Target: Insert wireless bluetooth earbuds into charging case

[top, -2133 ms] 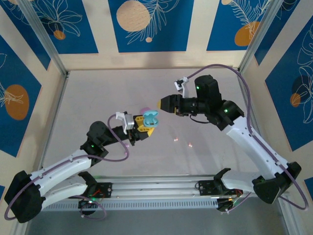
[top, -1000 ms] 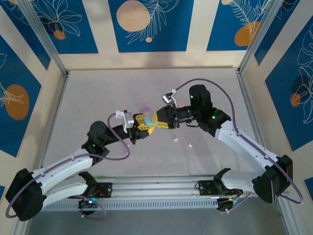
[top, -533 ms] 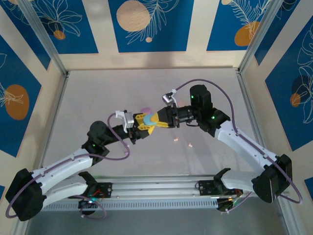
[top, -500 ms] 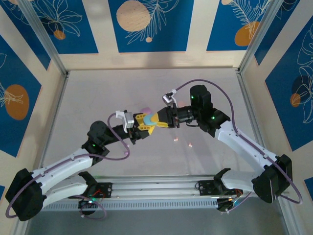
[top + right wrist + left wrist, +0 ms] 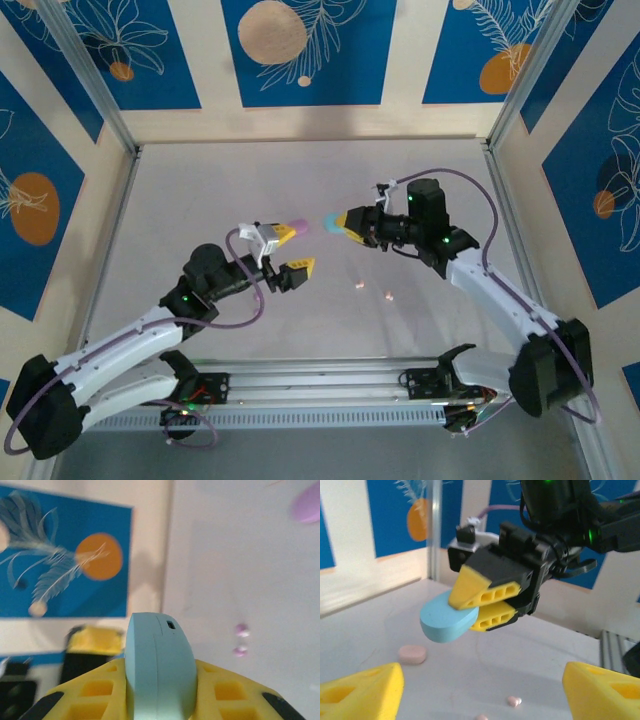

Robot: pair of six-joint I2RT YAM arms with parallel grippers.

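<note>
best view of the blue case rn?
Left wrist: the blue case is side-on, clamped in the right pincer. Right wrist gives a close end-on look at its edge; top external, a small blue speck at the pincer's tip.

I can't read any text, label, brand or number from here. The small dark mark on the rim of the light blue pebble-shaped plastic case (image 5: 159, 675) is too blurred to read. The blue wall panels (image 5: 330, 60) carry drawn leaves and orange discs, no lettering.
</note>
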